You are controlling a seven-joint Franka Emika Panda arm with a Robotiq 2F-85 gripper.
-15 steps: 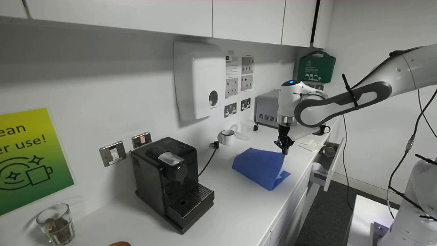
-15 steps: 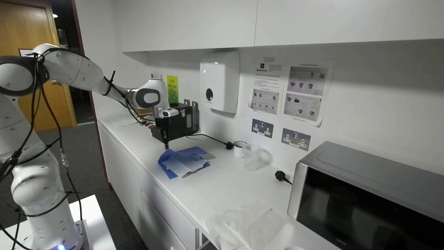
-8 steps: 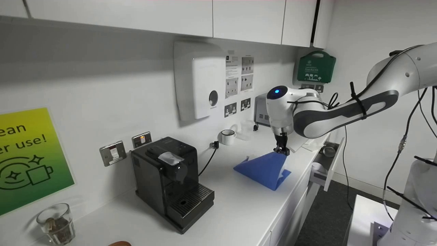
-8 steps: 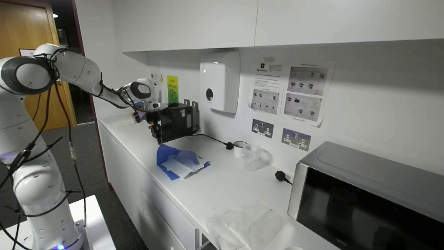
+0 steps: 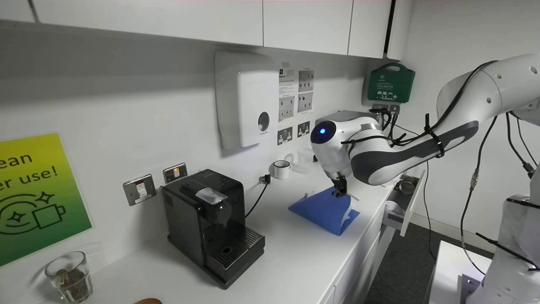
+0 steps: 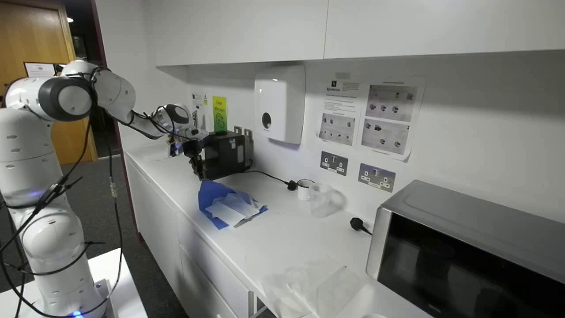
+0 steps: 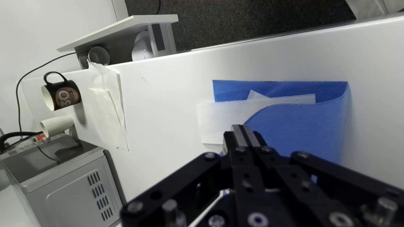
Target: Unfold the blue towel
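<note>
In an exterior view the towel [image 5: 320,211] sits on the worktop [image 5: 287,261], right of centre, its top layer raised like a tent with the peak at the end effector [image 5: 338,194]. The coffee machine [image 5: 206,219] stands well apart from it, left of centre.

In an exterior view you see the towel's gaping side, left of centre, with white sheets [image 6: 224,213] lying in its mouth. Its lifted corner meets the end effector, while the microwave [image 6: 468,251] fills the lower right.

In the wrist view the end effector reaches up from the bottom edge, its tips brought together near the middle of the frame at the flap's free edge — you appear to have the towel pinched there, though the bite itself is hidden. Toward the right the cloth turns over in a fold; the lower layer shows above the flap, with the white sheets on it and partly under the flap.

You're at the unfolding itself, I'd judge: the top layer is up but not yet laid over. Next, carry that edge across the fold — rightward in the wrist view, toward the coffee machine — then lower it flat before letting go. Go gently: the towel could drag along whole.
</note>
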